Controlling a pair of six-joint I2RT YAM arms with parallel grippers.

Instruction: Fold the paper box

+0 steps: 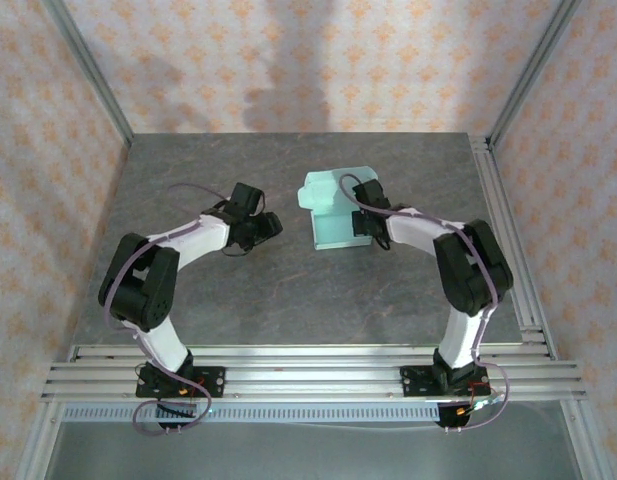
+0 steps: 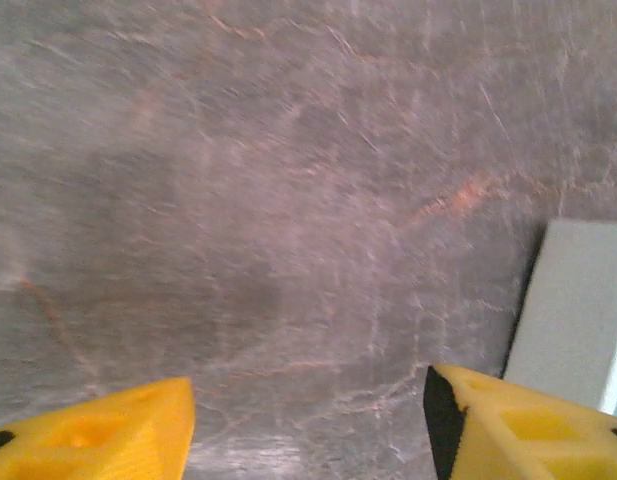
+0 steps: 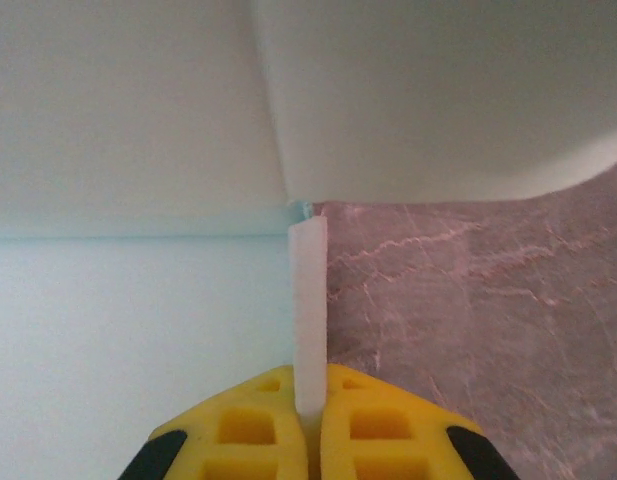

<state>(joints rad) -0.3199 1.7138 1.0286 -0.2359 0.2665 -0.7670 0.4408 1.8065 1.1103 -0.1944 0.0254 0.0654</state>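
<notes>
The pale mint-green paper box (image 1: 333,212) sits partly folded on the grey table, right of centre, with an upright flap at its far end. My right gripper (image 1: 371,232) is at its right side, shut on a thin upright wall of the paper box (image 3: 308,310); the yellow fingertips (image 3: 258,430) pinch the card edge-on. The box floor (image 3: 138,330) lies left of that wall and a big flap (image 3: 428,90) rises ahead. My left gripper (image 1: 268,226) hovers open just left of the box, holding nothing; its yellow fingers (image 2: 98,435) stand wide apart, with a box corner (image 2: 578,310) at the right.
Grey marbled tabletop (image 1: 238,290) lies bare around the box and between the arms. Patterned walls enclose the table on three sides, with aluminium rails (image 1: 308,370) along the near edge and a rail (image 1: 508,230) down the right side.
</notes>
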